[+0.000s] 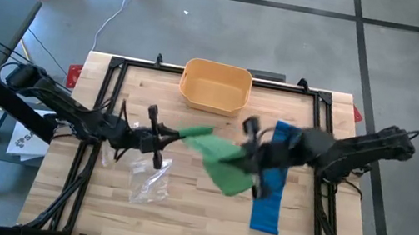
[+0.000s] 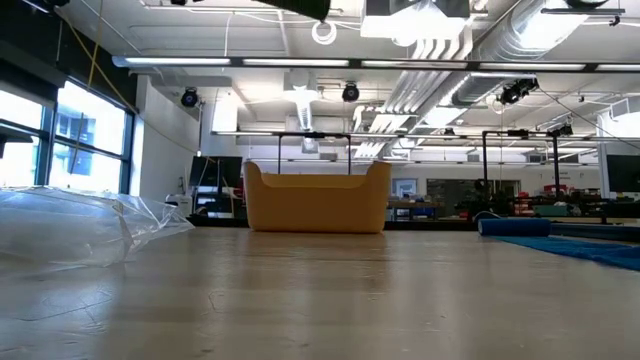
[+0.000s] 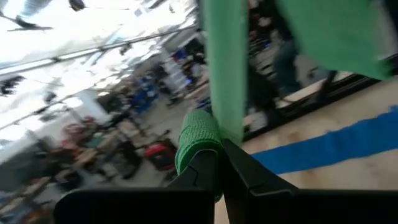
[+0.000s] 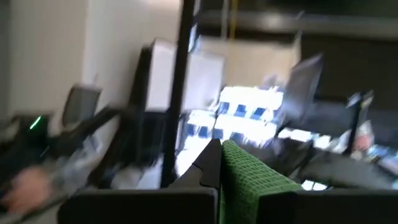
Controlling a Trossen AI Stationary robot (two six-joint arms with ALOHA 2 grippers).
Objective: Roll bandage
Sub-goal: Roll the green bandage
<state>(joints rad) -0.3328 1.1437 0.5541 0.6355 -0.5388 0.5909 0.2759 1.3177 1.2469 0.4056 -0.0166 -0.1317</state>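
A green bandage (image 1: 216, 156) hangs in the air between my two grippers, above the middle of the table. My left gripper (image 1: 175, 135) is shut on its rolled left end (image 3: 198, 142). From there a flat strip (image 3: 224, 62) runs toward my right gripper (image 1: 245, 167), which is shut on the wider right part (image 4: 249, 180). Both grippers are above the low view's picture. My left gripper pinches the bandage's rolled end (image 3: 194, 152) between its two fingers, coming level from the table's left. The roll is lifted clear of the table, and the strip leads away from it toward the other arm. My right gripper pinches the bandage's other end (image 4: 239, 171) between its two fingers, coming from the table's right. That end is lifted clear; a loose flap (image 1: 229, 180) hangs below the fingers.
A blue bandage strip (image 1: 270, 190) lies flat on the table under my right arm. A yellow basket (image 1: 215, 85) stands at the far edge. A clear plastic bag (image 1: 147, 179) lies near the front left. A black frame (image 1: 116, 65) borders the table.
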